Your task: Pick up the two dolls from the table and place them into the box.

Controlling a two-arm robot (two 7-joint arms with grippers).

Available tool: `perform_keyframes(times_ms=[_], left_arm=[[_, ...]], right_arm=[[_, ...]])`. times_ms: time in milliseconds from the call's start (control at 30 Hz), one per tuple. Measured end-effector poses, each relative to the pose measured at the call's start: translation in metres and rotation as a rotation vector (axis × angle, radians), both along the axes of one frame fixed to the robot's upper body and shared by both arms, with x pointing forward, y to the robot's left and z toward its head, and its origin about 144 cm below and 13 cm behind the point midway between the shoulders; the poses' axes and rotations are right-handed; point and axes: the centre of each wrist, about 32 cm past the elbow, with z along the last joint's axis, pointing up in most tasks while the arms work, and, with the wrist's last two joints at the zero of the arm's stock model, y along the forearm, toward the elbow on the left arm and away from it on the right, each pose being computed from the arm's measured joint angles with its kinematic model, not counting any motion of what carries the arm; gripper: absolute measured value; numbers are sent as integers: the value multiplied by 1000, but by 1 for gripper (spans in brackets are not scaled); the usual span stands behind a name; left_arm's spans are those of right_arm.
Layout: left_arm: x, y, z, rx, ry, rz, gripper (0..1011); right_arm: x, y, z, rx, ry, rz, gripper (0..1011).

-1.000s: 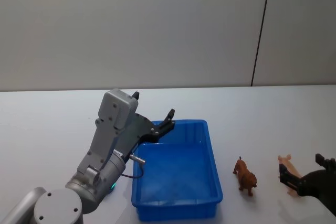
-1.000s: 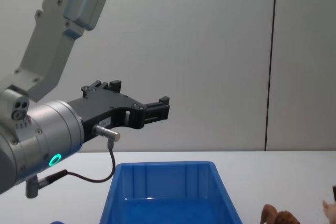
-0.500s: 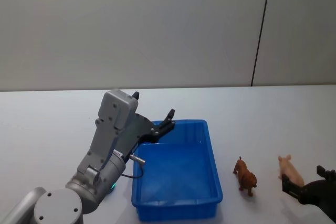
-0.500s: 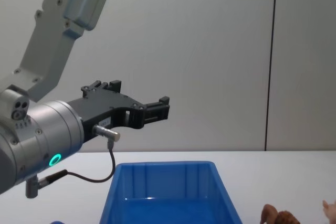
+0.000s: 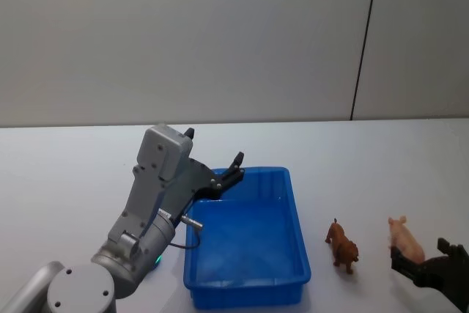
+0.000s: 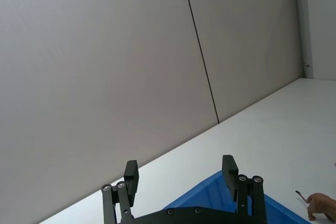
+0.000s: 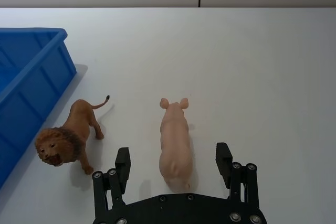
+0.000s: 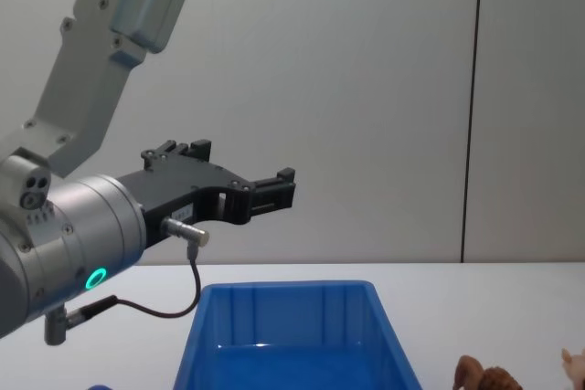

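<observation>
- No readable text, label, brand, number or sign is showing in any view.

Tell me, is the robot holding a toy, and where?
Nothing is held. The right gripper is open by the pink pig; the left gripper is open, empty.

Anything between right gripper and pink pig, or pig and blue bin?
Nothing visible between the open right gripper and the pig. The lion stands on the table between the pig and the bin.
</observation>
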Motion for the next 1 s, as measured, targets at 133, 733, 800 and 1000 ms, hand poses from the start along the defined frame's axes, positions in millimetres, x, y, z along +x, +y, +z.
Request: perform_keyframes(times_ms=[133,733,800,1000], left_arm=[[0,0,0,0,0,0,1002],[0,0,0,0,0,0,1002],[0,0,0,0,0,0,1002],[0,0,0,0,0,0,1002]], right_arm=[[2,-1,-5,12,12,-5,1001],[13,1,-19,34,41,-5,810],[14,1,-20,33,42,-4,755],[16,3,-21,30,40,-3,589]])
